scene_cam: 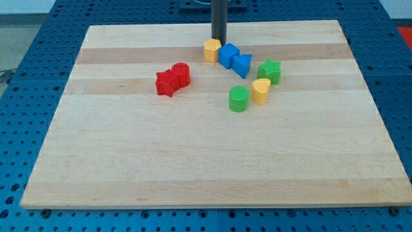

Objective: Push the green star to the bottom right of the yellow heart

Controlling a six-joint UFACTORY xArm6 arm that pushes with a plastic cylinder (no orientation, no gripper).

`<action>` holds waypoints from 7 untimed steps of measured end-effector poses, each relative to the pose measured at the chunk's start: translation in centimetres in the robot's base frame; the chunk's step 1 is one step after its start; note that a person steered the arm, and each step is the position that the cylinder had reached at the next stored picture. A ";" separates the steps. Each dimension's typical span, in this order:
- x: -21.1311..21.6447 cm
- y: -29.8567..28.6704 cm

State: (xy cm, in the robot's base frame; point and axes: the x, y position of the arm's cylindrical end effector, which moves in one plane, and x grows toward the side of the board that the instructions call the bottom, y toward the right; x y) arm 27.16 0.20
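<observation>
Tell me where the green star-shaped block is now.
The green star-shaped block lies right of the board's centre, just above and right of the yellow heart-shaped block.

Board (212, 161): pale wood, smooth, matt grain. Green star (270, 71) and yellow heart (261, 90): probably matt plastic. Rod (219, 19): dark, matt.

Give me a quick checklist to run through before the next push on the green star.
1. Green star in view, at the upper right of the yellow heart: ok.
2. Star already at the heart's bottom right: not ok.
3. My tip at the star: not ok, it is at the view's top by the yellow block.
4. Board at the heart's bottom right free: ok.
5. Star touching the heart: cannot tell.
6. Blue blocks between tip and star: not ok.
</observation>
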 end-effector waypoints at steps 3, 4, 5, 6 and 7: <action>7.6 -4.4; 4.6 -2.3; 4.3 2.8; 4.3 5.1; 5.5 8.7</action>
State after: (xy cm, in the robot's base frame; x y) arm 32.64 8.88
